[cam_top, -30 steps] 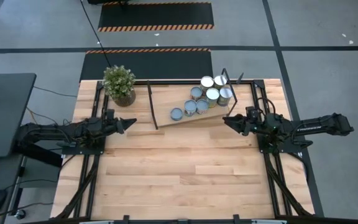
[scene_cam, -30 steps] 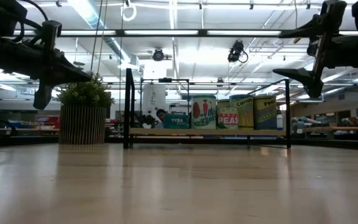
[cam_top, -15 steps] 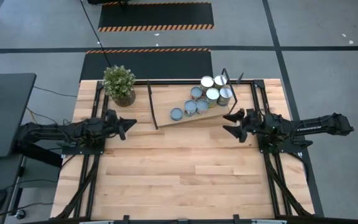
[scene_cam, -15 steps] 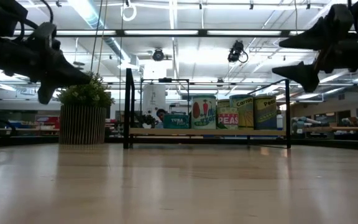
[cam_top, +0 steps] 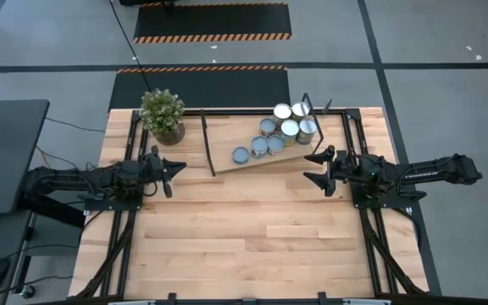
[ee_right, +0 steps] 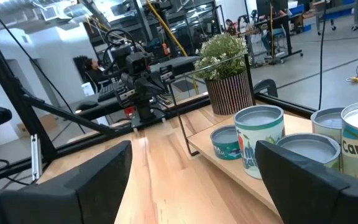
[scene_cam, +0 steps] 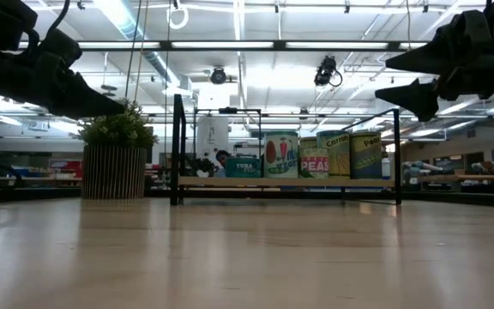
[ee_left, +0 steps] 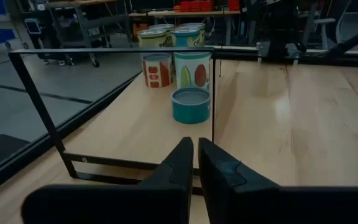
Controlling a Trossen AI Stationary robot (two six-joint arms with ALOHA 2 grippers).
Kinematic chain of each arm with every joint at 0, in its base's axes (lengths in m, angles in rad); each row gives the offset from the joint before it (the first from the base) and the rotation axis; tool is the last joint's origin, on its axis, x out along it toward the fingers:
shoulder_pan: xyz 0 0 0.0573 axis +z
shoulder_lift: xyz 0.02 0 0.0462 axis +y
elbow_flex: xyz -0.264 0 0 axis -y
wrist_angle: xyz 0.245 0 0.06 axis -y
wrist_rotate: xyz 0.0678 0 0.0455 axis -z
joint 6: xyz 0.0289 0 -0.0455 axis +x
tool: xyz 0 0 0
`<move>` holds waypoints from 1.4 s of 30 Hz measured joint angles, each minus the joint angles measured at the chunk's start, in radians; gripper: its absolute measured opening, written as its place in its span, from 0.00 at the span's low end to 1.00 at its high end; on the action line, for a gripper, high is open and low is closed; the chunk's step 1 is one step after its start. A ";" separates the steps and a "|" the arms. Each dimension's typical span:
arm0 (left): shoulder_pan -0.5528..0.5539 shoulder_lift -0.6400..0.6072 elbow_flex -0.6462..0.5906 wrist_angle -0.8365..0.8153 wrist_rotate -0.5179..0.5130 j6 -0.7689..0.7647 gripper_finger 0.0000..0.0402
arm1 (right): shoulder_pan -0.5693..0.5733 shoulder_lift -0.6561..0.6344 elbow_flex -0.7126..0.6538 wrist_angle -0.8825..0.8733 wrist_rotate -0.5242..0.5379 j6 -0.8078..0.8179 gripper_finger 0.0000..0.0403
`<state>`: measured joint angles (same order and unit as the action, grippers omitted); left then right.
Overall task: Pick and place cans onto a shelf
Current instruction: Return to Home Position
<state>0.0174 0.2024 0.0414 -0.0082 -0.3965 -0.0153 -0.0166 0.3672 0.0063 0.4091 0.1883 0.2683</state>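
Several cans (cam_top: pixel 280 131) stand upright on their bases on the shelf (cam_top: pixel 252 157), a light wooden board in a black wire frame at the table's far side. They also show in the low view (scene_cam: pixel 316 154), the left wrist view (ee_left: pixel 190 104) and the right wrist view (ee_right: pixel 258 143). My left gripper (cam_top: pixel 174 169) is shut and empty, left of the shelf, above the table; its fingers point at the shelf's left end (ee_left: pixel 196 152). My right gripper (cam_top: pixel 310 168) is open and empty, just near of the shelf's right end; it also shows in its wrist view (ee_right: pixel 191 177).
A potted plant (cam_top: pixel 162 115) stands at the far left corner, beside the shelf's left end. The shelf's upright wire frame (ee_left: pixel 212 93) rises at both ends. The wide wooden tabletop (cam_top: pixel 244 237) lies near of both arms.
My right gripper has rolled about its own long axis, so its fingers, stacked one above the other before, now lie more side by side. My left gripper has also rolled about its axis. The cans and the shelf have stayed where they were.
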 joint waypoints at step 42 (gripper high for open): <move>-0.005 0.000 0.000 0.002 0.000 0.001 0.08 | 0.000 0.000 0.000 0.000 0.000 -0.001 0.86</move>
<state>0.0128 0.2024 0.0414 -0.0059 -0.3962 -0.0147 -0.0167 0.3672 0.0063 0.4095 0.1886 0.2668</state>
